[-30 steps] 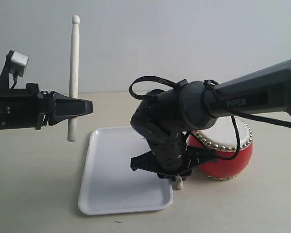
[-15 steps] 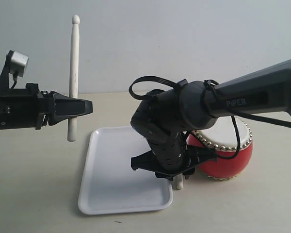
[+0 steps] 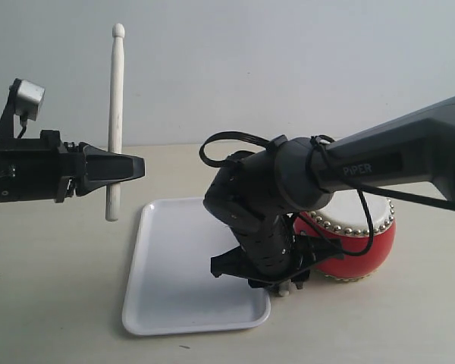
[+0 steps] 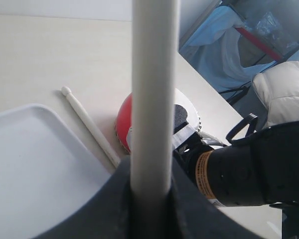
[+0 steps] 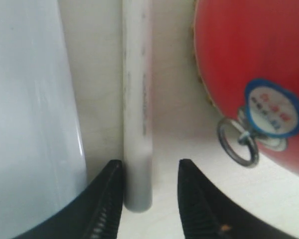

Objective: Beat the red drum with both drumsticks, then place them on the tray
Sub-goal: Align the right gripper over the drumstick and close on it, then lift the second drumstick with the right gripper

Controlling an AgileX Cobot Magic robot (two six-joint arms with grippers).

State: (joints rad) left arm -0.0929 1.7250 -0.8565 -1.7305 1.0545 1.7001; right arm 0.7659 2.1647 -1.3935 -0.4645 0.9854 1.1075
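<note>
My left gripper (image 3: 125,167) (image 4: 152,186) is shut on one pale drumstick (image 3: 116,114) (image 4: 154,94), which stands upright high above the table, left of the white tray (image 3: 174,303). The second drumstick (image 5: 137,99) (image 4: 89,128) lies flat on the table in the strip between the tray's rim (image 5: 35,99) and the red drum (image 3: 360,246) (image 5: 249,55). My right gripper (image 3: 288,285) (image 5: 149,172) is down at the table over that stick's butt end. It is open: one finger is against the stick and the other stands clear of it.
The right arm's dark wrist and cable loop (image 3: 265,189) lean over the tray's right side. The drum's metal ring (image 5: 237,141) and round sticker (image 5: 274,107) face the right gripper. Pale tabletop surrounds the tray and the drum.
The right gripper has opened and sunk slightly toward the table, and the second drumstick now lies loose between its fingers. The left arm and its stick have not moved.
</note>
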